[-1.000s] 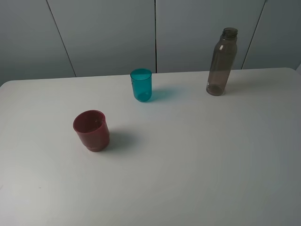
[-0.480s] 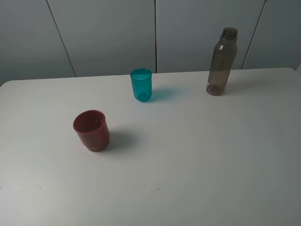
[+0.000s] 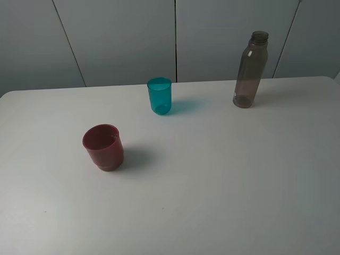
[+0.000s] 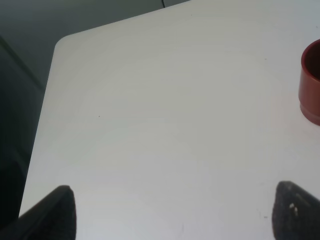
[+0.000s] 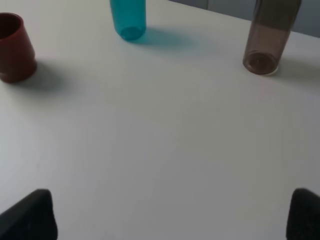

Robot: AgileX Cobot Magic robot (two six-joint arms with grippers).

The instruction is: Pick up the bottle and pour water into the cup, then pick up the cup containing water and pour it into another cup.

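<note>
From where I stand, the teal cup (image 3: 159, 95) makes the handiest marker on the white table (image 3: 223, 175). To its left and nearer me sits the squat dark red cup (image 3: 103, 146), upright, well apart from it. To the teal cup's right, about as far back on the table, stands the smoky bottle (image 3: 249, 69), upright, uncapped, and clear of everything.

Neither arm shows in the overhead view. The left gripper (image 4: 172, 212) hangs over bare table left of the red cup, fingertips spread wide, nothing between them. The right gripper (image 5: 172, 215) is likewise spread wide and empty, on my side of the teal cup, looking toward all three vessels, the bottle ahead and well off.

Nothing has been picked up yet, so I'd judge the step in hand is the right arm's reach for the bottle. To do it well, I'd come in level and close on the straight lower body, not the tapering shoulder, since tall light plastic tips easily if nudged. Keep it upright while carrying it left to the teal cup, then tilt slowly with the neck over that narrow rim; the cup could slide or topple if the neck knocks it.
</note>
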